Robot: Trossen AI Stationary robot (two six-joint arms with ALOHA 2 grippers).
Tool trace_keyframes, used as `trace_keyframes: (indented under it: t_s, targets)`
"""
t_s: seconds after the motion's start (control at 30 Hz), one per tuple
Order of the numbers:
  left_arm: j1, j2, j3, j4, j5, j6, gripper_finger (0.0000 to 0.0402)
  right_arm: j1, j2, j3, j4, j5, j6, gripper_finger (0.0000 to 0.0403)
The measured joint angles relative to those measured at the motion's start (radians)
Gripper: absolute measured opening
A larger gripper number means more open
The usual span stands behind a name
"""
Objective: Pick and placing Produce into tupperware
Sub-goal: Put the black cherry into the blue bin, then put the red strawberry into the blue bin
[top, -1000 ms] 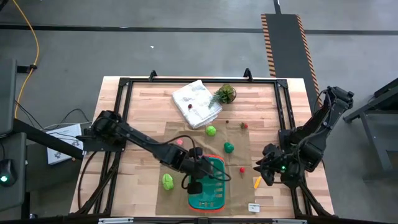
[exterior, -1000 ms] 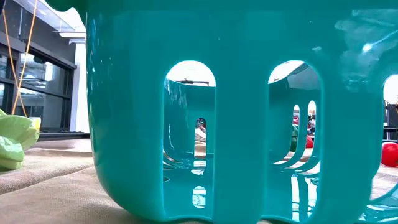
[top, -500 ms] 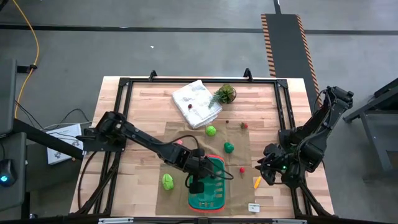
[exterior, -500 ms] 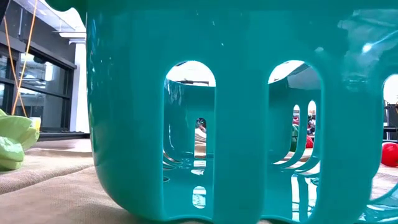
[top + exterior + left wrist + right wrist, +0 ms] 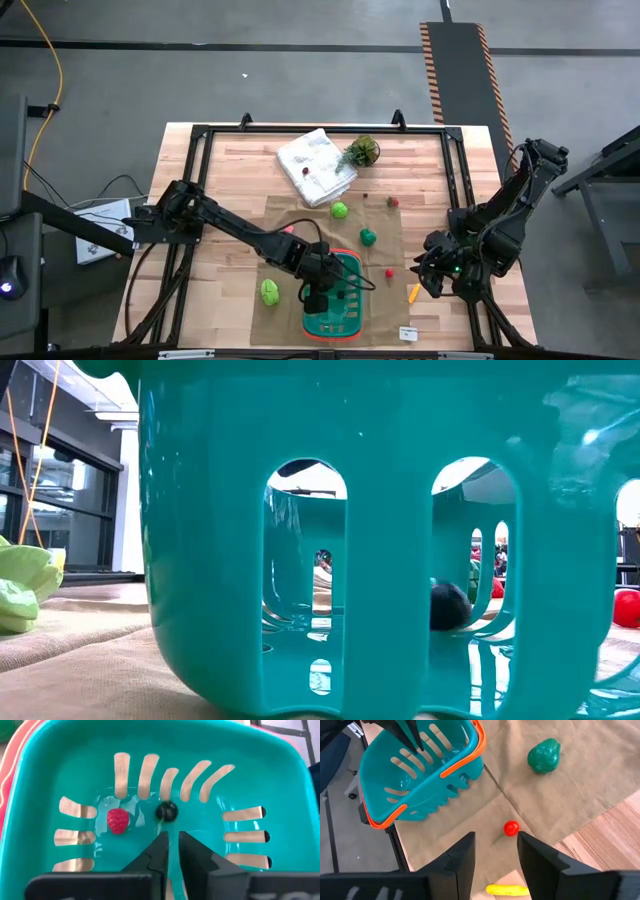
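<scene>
The teal tupperware (image 5: 340,300) with an orange rim stands on the brown mat near the table's front edge. On its slotted floor lie a red raspberry (image 5: 118,821) and a dark berry (image 5: 166,811), which also shows as the dark berry (image 5: 450,605) through a wall slot. My left gripper (image 5: 172,841) hangs inside the tupperware just short of the dark berry, its fingers a narrow gap apart with nothing between them. My right gripper (image 5: 495,851) stands open above the mat's right part, over a small red ball (image 5: 511,828).
More produce lies loose on the mat: a light green piece (image 5: 270,291), a green one (image 5: 340,210), a dark green one (image 5: 544,756), a yellow piece (image 5: 413,293), a red one (image 5: 393,202). A white cloth (image 5: 315,165) and a potted plant (image 5: 361,151) sit at the back.
My left gripper has sunk a little into the tupperware. The dark berry now lies on the tupperware's floor, where the low view showed nothing before.
</scene>
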Motion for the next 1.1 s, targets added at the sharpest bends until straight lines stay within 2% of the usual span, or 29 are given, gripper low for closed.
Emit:
trace_keyframes:
  t_s: [0.13, 0.27, 0.43, 0.63, 0.77, 0.97, 1.1]
  targets:
    - [0.0, 0.0, 0.0, 0.0, 0.0, -0.004, 0.0066, 0.0, 0.0, 0.0, 0.0, 0.0, 0.0, 0.0138]
    - [0.001, 0.0, 0.0, 0.004, 0.002, -0.004, 0.0072, 0.0, 0.0, 0.0, 0.01, 0.0, -0.001, 0.0138]
    - [0.008, -0.01, 0.06, -0.009, 0.008, 0.016, 0.0054, 0.0, -0.006, 0.002, 0.032, 0.038, -0.041, 0.0138]
    - [0.043, -0.01, 0.198, -0.094, 0.008, 0.039, 0.0006, -0.001, -0.083, 0.003, 0.014, 0.143, -0.06, 0.0138]
    - [0.065, -0.01, 0.28, -0.185, -0.001, 0.046, 0.0008, -0.005, -0.173, 0.003, -0.073, 0.204, -0.047, 0.0138]
    - [0.092, -0.032, 0.357, -0.341, -0.042, 0.058, 0.0003, -0.073, -0.289, 0.004, -0.232, 0.187, -0.035, 0.0138]
    - [0.101, -0.069, 0.385, -0.39, -0.059, 0.066, 0.0001, -0.166, -0.325, 0.004, -0.238, 0.128, -0.146, 0.0138]
